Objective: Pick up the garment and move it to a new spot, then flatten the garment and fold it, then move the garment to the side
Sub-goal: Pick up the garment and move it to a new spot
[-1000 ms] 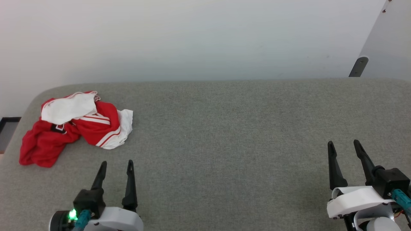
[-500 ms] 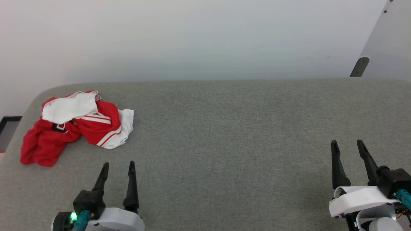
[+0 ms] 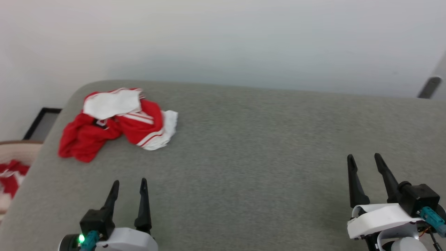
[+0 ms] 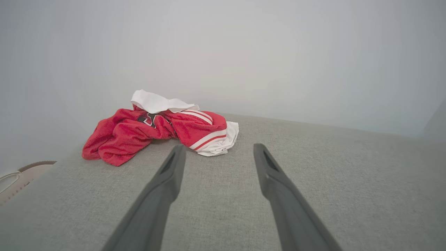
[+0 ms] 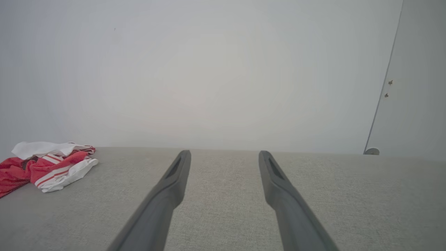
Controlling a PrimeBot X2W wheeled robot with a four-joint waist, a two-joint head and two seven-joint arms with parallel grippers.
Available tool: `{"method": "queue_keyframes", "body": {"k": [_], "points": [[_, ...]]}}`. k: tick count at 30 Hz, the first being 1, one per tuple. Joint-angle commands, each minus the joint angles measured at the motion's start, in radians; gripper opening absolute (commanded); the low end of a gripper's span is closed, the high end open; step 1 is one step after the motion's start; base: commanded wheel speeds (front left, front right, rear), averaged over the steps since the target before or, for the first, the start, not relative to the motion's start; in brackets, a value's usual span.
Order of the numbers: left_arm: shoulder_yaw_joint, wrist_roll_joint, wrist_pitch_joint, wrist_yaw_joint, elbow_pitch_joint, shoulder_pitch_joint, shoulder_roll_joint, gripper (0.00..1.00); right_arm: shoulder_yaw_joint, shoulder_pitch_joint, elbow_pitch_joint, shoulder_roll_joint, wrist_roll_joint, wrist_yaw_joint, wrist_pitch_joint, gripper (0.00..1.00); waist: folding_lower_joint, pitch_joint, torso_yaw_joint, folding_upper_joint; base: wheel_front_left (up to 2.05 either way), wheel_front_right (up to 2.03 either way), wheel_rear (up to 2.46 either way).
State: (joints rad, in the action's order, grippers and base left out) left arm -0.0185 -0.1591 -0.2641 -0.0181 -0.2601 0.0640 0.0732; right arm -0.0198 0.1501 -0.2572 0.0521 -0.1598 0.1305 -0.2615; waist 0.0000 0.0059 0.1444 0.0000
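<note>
Garment (image 3: pixel 118 123) lay crumpled at table (image 3: pixel 244 146) far-left corner. Left gripper (image 3: pixel 129 184), right gripper (image 3: pixel 364 162): jaws wide apart, empty. Fabric judged soft, light, limp; suggest pinching raised red fold nr striped trim.

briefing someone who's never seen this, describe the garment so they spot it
Find the wide grey table against the pale wall and look to its far left corner. The garment lies there crumpled: bright red with white panels and striped trim. Unlike the red cloth in the basket beside the table, it sits on the grey top.
</note>
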Motion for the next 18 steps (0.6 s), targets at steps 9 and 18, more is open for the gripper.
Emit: {"method": "queue_keyframes", "body": {"k": [9,18], "points": [[-0.009,0.007,-0.001,0.002,0.006,-0.033,-0.007,1.00,0.048,-0.020,-0.019,-0.002,-0.021,0.000,-0.005,1.00,0.0000,-0.034,0.252,0.0000,0.00,0.00,0.00],[-0.066,-0.015,-0.001,0.029,0.055,-0.071,-0.010,1.00,0.150,0.033,-0.051,-0.001,-0.033,0.000,-0.005,1.00,0.0000,-0.010,0.362,0.0000,0.00,0.00,0.00]]}}
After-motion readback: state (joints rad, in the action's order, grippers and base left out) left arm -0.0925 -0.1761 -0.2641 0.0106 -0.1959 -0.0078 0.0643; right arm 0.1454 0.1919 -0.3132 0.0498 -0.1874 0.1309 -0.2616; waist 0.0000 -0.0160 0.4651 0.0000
